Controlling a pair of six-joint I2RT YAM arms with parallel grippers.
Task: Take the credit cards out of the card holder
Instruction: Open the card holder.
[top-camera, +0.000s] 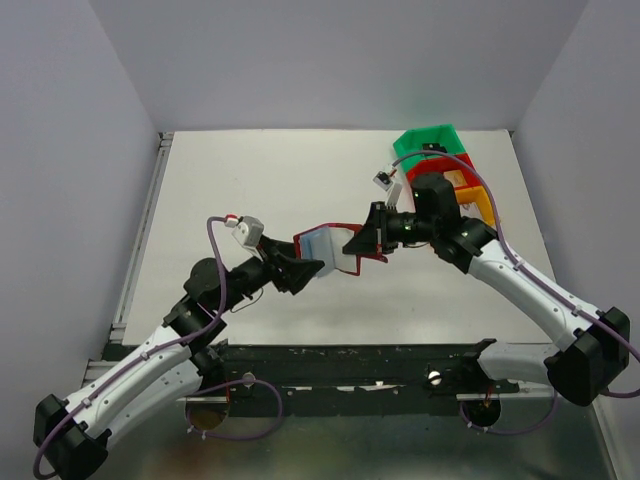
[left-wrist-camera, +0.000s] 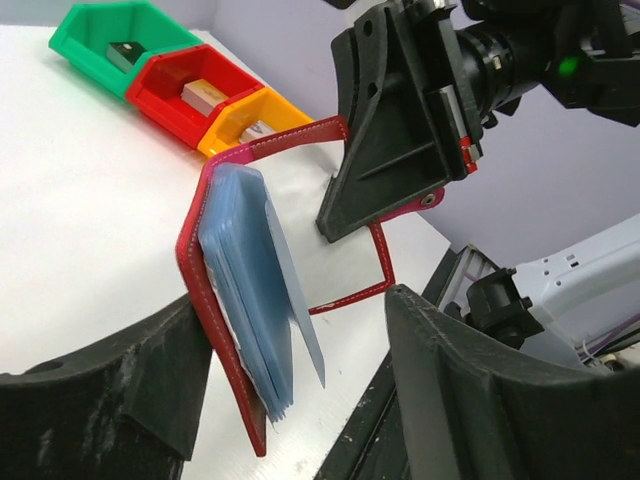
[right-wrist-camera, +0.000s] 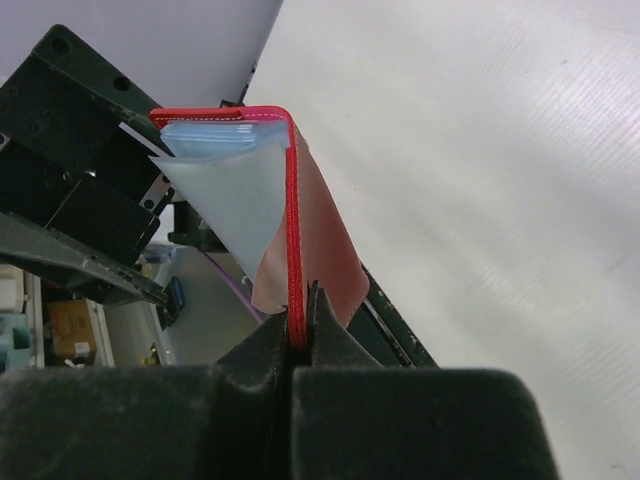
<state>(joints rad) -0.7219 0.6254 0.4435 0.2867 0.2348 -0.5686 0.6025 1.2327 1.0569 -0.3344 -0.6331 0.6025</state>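
The card holder (top-camera: 325, 245) hangs opened in the air between both arms, red cover outside and light blue sleeves (left-wrist-camera: 245, 270) fanned inside. My right gripper (right-wrist-camera: 303, 335) is shut on the red edge of one cover flap (right-wrist-camera: 290, 220). My left gripper (left-wrist-camera: 295, 305) is open. Its fingers straddle the other flap and the sleeves: one finger (left-wrist-camera: 150, 370) sits close behind the red cover, the other (left-wrist-camera: 450, 380) stands well apart. The credit cards are hidden; none shows in any view.
Green (top-camera: 430, 143), red (top-camera: 445, 168) and orange (top-camera: 478, 208) bins with small items sit at the table's back right, behind the right arm. White table lies below the card holder. Grey walls enclose the sides and back.
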